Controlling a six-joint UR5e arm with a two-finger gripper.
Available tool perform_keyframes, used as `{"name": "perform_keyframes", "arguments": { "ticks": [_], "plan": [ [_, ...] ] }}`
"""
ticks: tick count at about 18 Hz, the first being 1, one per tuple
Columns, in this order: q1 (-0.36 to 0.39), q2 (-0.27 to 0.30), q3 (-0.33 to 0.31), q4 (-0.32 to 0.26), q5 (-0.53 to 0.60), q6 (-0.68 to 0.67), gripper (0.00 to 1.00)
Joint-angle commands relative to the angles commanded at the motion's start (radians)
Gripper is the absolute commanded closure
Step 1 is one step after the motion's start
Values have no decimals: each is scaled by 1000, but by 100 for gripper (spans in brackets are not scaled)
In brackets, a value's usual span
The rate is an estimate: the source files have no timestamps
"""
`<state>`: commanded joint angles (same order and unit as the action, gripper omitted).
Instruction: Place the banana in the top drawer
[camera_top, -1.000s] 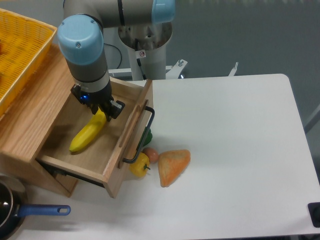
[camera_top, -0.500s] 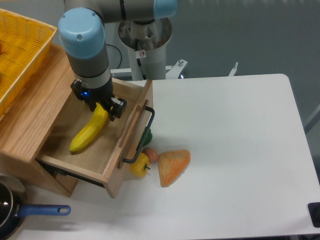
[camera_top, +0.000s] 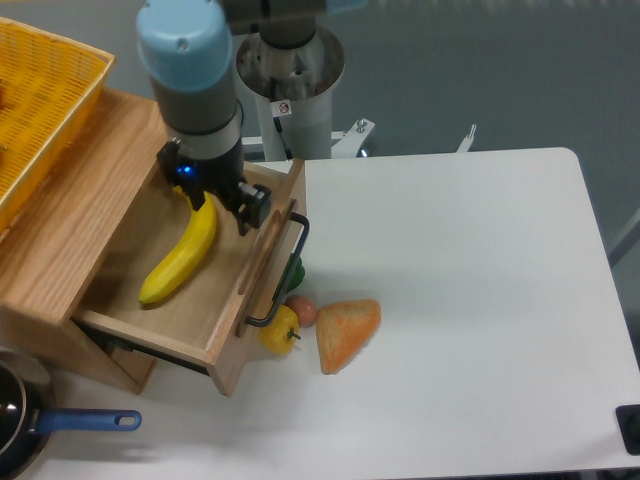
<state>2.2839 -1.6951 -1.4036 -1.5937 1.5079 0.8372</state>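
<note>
You cannot see the gripper (camera_top: 222, 203) fingertips clearly; the wrist hides the banana (camera_top: 184, 255) top end.

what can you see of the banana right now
The banana is long, curved and smooth yellow, with no visible marks. It lies flat on the floor of the open top drawer, running diagonally, lower end toward the front left. Its upper end sits under the gripper, whose fingers no longer seem to clamp it.

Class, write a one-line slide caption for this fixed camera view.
Banana lying in the open top drawer, pincer above its upper end.
</note>
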Motion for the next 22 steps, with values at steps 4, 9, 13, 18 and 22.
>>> {"name": "perform_keyframes", "arguments": {
  "ticks": [4, 9, 13, 18, 22],
  "plan": [
    [49, 20, -8, -14, -3, 120, 24],
    [112, 20, -21, -28, 11, 325, 24],
    [155, 23, -28, -17, 78, 512, 23],
    [190, 23, -35, 14, 126, 635, 9],
    [212, 21, -49, 38, 120, 648, 9]
  ]
}}
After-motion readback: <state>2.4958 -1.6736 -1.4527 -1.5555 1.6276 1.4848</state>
